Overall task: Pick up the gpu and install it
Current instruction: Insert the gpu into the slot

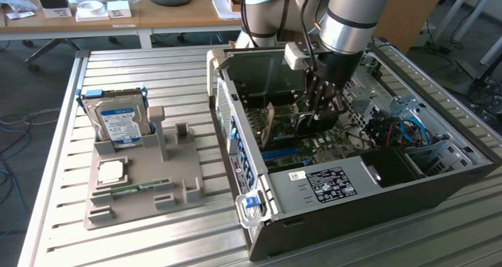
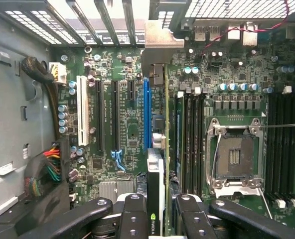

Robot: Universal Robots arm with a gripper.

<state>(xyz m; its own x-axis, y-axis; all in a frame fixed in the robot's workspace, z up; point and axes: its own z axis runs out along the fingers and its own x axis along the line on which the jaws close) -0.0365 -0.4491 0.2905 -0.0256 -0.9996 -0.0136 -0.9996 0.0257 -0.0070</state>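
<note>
Gpu [image 2: 156, 169] clamped edge-on between the jaws of the gripper [image 2: 160, 219], inside the open computer case [image 1: 377, 202], just beside the motherboard's blue slot [image 2: 146, 114]: pick-up complete, seating in a slot not confirmable.

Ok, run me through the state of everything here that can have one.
gpu: on edge inside the case, clamped between the fingers; cannot tell if seated.
gripper: shut on the gpu.
computer case: lying on its side, side panel off.
CPU socket: empty.
hard drive: standing upright in the grey holder.
RAM stick: standing on its long edge in the holder.
processor chip: lying flat on the holder.
</note>
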